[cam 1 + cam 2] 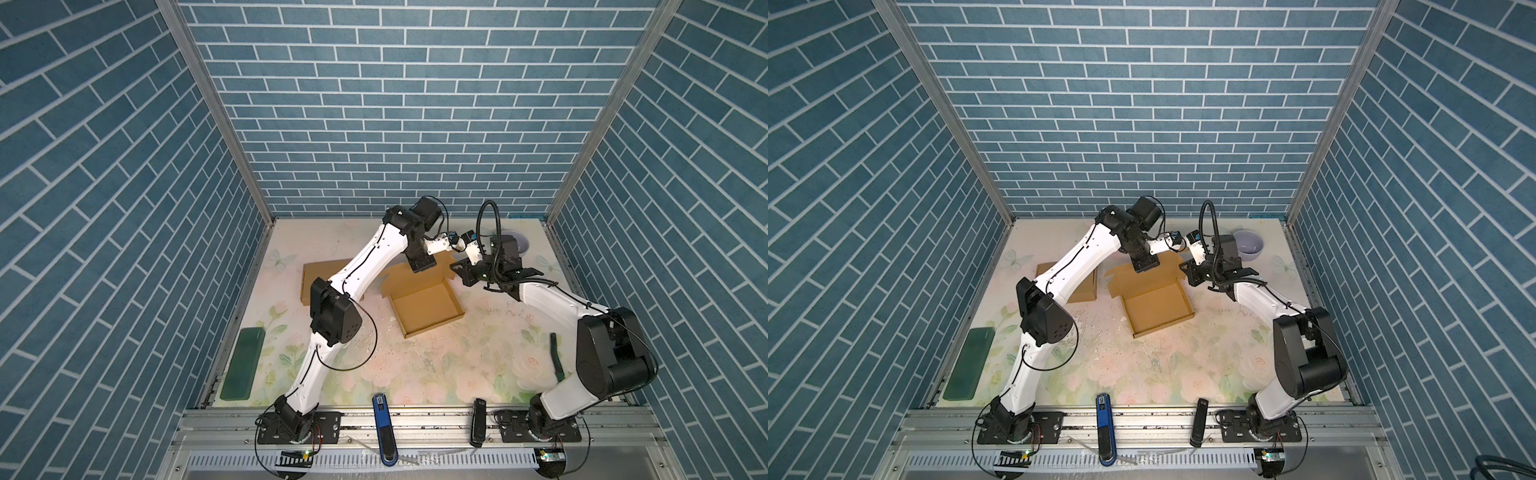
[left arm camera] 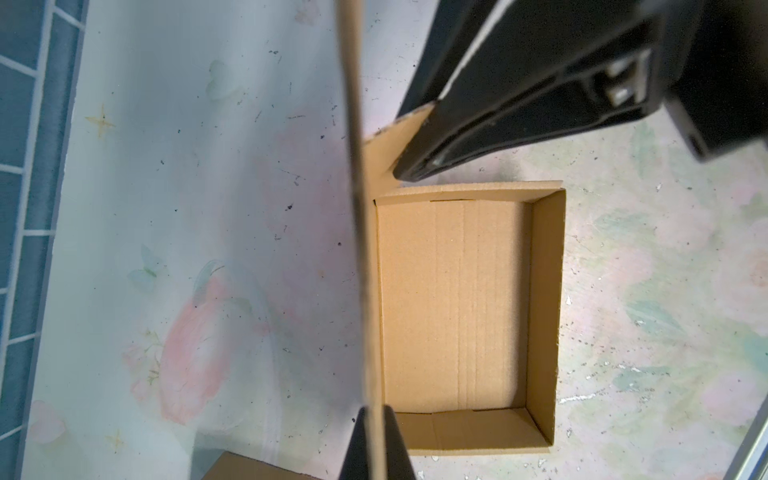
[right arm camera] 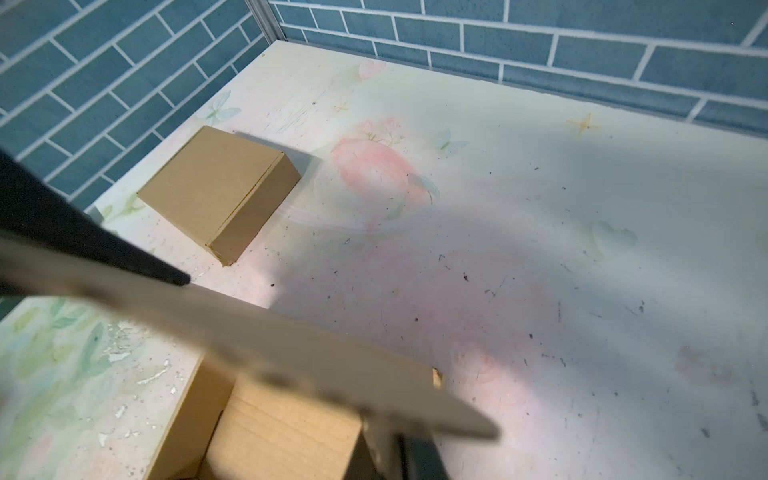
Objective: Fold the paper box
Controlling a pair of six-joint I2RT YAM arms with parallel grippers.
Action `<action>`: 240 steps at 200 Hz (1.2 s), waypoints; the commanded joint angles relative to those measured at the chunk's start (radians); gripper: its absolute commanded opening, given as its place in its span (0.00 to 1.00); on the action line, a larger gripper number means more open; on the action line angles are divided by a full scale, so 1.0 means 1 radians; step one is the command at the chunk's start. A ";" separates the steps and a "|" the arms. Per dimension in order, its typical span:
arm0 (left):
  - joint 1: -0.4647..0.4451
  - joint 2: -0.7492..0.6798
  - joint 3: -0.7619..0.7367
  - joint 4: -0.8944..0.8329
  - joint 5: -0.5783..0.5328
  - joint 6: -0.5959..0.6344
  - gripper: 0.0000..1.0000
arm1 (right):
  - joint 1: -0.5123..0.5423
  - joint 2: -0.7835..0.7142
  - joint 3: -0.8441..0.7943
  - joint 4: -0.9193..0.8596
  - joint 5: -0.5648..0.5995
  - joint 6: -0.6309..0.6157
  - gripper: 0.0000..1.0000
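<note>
While the paper box (image 1: pixel 428 307) sits open near the middle of the bench (image 1: pixel 457 365), its tray walls up and its lid (image 1: pixel 399 282) raised along the back edge, both arms lean in over it from the front rail. In both top views the left arm (image 1: pixel 374 257) climbs from its base at the front left, kinks at a black elbow, then runs back and toward the centre. Its wrist turns downward there, so the left claw (image 1: pixel 422 266) points at the bench from above. The left wrist view shows the lid (image 2: pixel 359 208) edge-on, passing straight between the left claw (image 2: pixel 376 411), whose jaws are pinched tight on the cardboard. Beside it lies the bare tray floor (image 2: pixel 457 307). The right arm (image 1: pixel 548 299) rises from the front right, folds at a bulky black shoulder, and stretches its white link back and inward, low over the bench. It ends level with the box's rear right corner, with the right claw (image 1: pixel 457 268) aimed sideways at the box. In the left wrist view the right claw (image 2: pixel 409 170) is nipped closed on a side tab (image 2: pixel 386 153) at the end of the lid. A second, closed box (image 3: pixel 216 187) rests apart, toward the back left, partly hidden under the left arm in both top views.
</note>
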 commanded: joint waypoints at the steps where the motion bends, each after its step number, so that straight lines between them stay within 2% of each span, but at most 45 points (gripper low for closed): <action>1: -0.005 0.016 0.012 0.009 0.037 -0.030 0.12 | -0.001 -0.061 -0.016 0.019 -0.003 -0.006 0.02; 37: 0.001 -0.013 -0.032 0.052 0.015 -0.083 0.33 | 0.000 -0.088 -0.027 -0.027 0.005 -0.032 0.00; 66: 0.034 -0.055 -0.076 0.073 -0.003 -0.134 0.43 | 0.000 -0.108 -0.023 -0.091 -0.004 -0.075 0.00; 86: 0.069 -0.131 -0.150 0.122 -0.004 -0.170 0.46 | 0.000 -0.114 -0.020 -0.134 -0.005 -0.103 0.00; 128: 0.182 -0.324 -0.402 0.269 -0.007 -0.258 0.50 | 0.001 -0.109 -0.019 -0.153 0.005 -0.114 0.00; 171: 0.287 -0.558 -0.754 0.480 0.077 -0.345 0.53 | 0.003 -0.101 -0.013 -0.163 0.001 -0.121 0.00; 188: 0.303 -0.630 -0.870 0.560 0.116 -0.379 0.54 | 0.005 -0.102 -0.013 -0.166 -0.001 -0.125 0.00; 209: 0.303 -0.660 -0.951 0.614 0.138 -0.389 0.55 | 0.008 -0.103 -0.008 -0.179 0.000 -0.131 0.00; 240: 0.305 -0.616 -0.969 0.689 0.131 -0.388 0.54 | 0.014 -0.107 -0.004 -0.191 0.002 -0.138 0.00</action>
